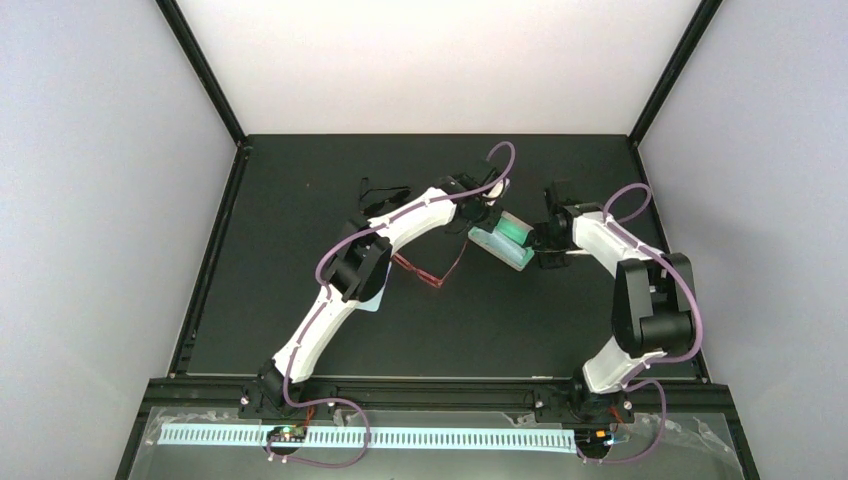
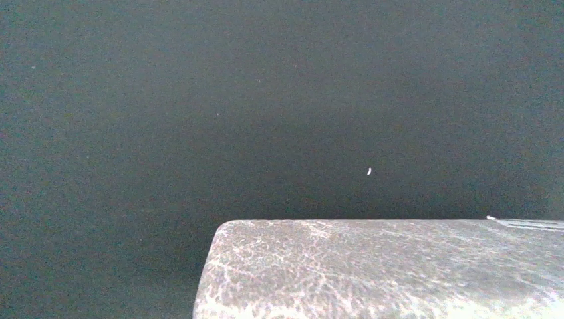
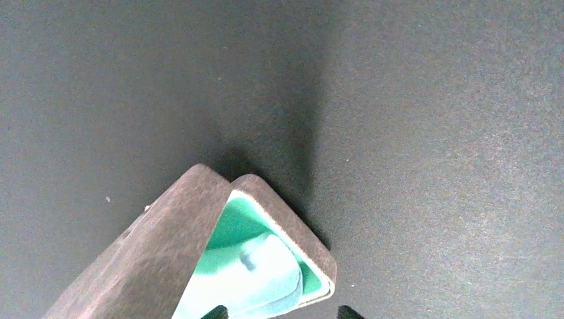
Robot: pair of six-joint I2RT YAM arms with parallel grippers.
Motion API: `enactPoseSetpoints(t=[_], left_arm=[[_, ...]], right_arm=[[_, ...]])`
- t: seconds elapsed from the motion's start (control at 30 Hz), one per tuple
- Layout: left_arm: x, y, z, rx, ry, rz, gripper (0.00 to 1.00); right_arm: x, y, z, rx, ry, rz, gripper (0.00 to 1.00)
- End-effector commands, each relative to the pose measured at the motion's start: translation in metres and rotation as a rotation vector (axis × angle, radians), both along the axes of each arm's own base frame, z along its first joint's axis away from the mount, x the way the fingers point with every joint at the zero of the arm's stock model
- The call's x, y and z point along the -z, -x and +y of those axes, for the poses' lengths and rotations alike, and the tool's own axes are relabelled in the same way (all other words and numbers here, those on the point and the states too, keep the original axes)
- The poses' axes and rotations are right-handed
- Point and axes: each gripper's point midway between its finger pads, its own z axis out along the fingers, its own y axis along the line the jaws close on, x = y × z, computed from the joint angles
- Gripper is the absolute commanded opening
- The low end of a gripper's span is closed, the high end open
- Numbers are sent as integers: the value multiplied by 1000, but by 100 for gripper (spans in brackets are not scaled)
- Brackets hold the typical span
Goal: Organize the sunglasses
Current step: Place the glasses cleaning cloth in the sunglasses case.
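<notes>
Left of both jaws lie the sunglasses (image 1: 421,270).

Sunglasses (image 1: 428,272) just left of case (image 1: 503,243)

Open grey green-lined case (image 1: 507,240): left arm (image 1: 405,225) and right arm (image 1: 600,238) block its ends, thin red-framed sunglasses (image 1: 425,268) its front-left; black desk (image 1: 540,320) front-right free.

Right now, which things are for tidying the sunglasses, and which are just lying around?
For the job:
- red sunglasses, on the table
- open case with green lining, probably where they go

Just lying about:
- black thing at the back, maybe another pair of glasses
- pale flat thing, half hidden under the left arm
</notes>
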Motion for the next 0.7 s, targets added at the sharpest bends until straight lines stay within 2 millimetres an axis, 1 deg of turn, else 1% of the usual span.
enactPoseSetpoints(t=[0.0, 0.1, 0.2, 0.33, 0.37, 0.43, 0.47, 0.6, 0.67], left_arm=[[-28, -11, -11, -22, 61, -47, 36], [-42, -10, -9, -33, 69, -57, 39], [-50, -9, -5, -47, 63, -55, 40], [-60, -5, 1, -67, 56, -47, 44], [-64, -4, 3, -69, 56, -49, 44], [-77, -2, 7, -76, 61, -62, 46], [-82, -1, 9, -79, 59, -73, 46], [-115, 3, 21, -87, 71, -122, 51], [-129, 7, 27, -86, 71, -140, 53]], right_arm=[[-17, -4, -7, -56, 31, -49, 48], [-20, 3, -8, -115, 47, -51, 50], [-25, 11, -10, -173, 69, -61, 51], [-32, 24, -13, -236, 95, -83, 52], [-33, 27, -14, -249, 102, -93, 55], [-37, 29, -15, -277, 114, -122, 62], [-39, 31, -16, -295, 124, -132, 63], [-54, 33, -21, -367, 180, -172, 68], [-63, 36, -25, -400, 214, -192, 72]])
